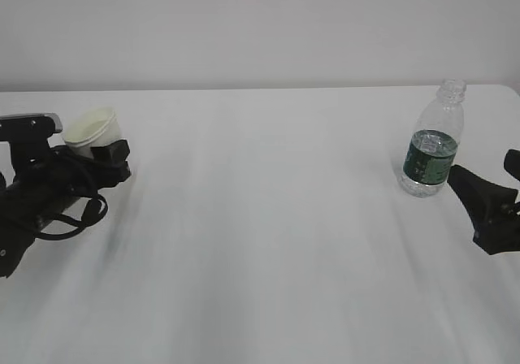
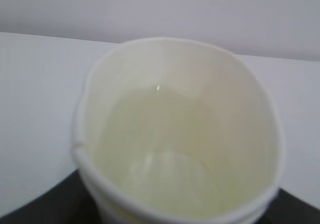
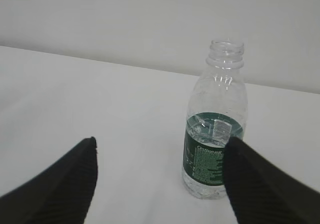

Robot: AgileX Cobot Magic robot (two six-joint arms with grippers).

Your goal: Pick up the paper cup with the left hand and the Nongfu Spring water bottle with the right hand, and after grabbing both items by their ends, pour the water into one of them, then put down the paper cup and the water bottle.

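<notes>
The white paper cup sits at the far left, tilted slightly, with my left gripper shut on its body. In the left wrist view the paper cup fills the picture with its rim pressed oval. Only dark fingers show at the bottom corners. The Nongfu Spring water bottle stands upright and capless at the right, with water up to about the top of its green label. My right gripper is open just short of the bottle, which lines up with the right finger and is not between the jaws.
The white table ends at a pale wall behind. The left arm's cables hang in loops at the far left.
</notes>
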